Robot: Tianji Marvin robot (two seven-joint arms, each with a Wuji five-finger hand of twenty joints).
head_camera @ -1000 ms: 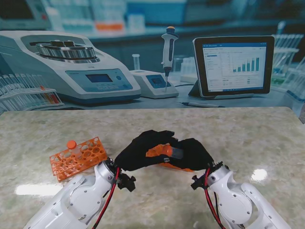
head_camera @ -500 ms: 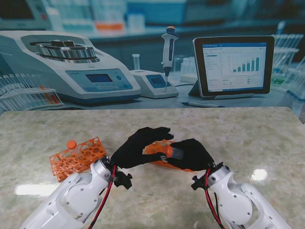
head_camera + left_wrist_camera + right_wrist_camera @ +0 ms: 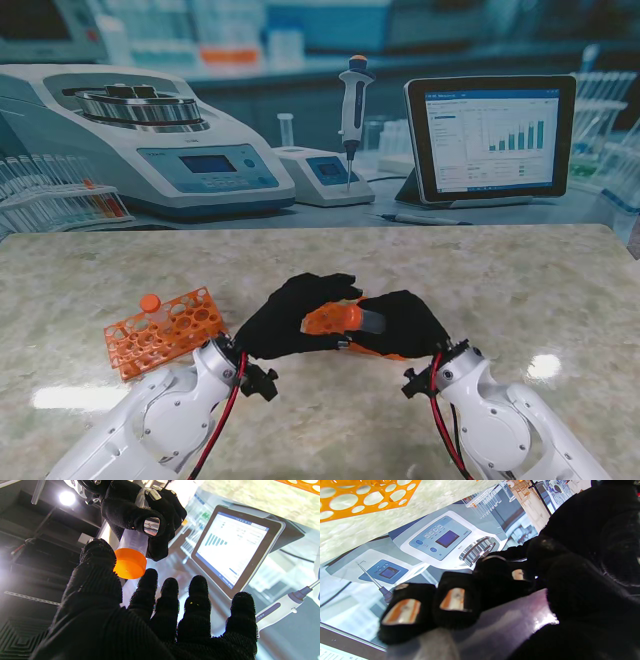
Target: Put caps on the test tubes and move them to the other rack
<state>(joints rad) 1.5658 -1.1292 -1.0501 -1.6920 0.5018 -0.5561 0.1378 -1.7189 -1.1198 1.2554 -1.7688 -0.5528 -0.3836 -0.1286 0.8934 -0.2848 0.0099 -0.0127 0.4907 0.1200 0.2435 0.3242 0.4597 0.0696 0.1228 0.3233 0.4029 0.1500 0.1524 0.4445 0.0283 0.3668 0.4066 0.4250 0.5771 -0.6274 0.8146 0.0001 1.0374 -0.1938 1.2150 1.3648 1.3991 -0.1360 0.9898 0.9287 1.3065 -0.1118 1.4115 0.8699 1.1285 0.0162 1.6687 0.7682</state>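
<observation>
My right hand (image 3: 402, 322) is shut on a clear test tube (image 3: 371, 321), held on its side above the table. The left wrist view shows that tube (image 3: 133, 541) in the right hand (image 3: 140, 512) with an orange cap (image 3: 130, 563) on its end. My left hand (image 3: 296, 314) is open beside the cap (image 3: 335, 318). Its thumb (image 3: 100, 562) and first fingertip are near the cap's sides, and the other fingers are spread. In the right wrist view the fingers (image 3: 455, 600) wrap the tube (image 3: 500, 625). An orange rack (image 3: 165, 326) at the left holds one capped tube (image 3: 150, 302).
A second orange rack (image 3: 390, 350) lies mostly hidden under my hands. Beyond the table's far edge stand a centrifuge (image 3: 150, 135), a pipette (image 3: 353, 105) on its stand and a tablet (image 3: 490, 135). A pen (image 3: 420, 218) lies by the tablet.
Half a second ago the left hand was a little higher; now it has come down, still open. The right hand and tube have stayed put.
</observation>
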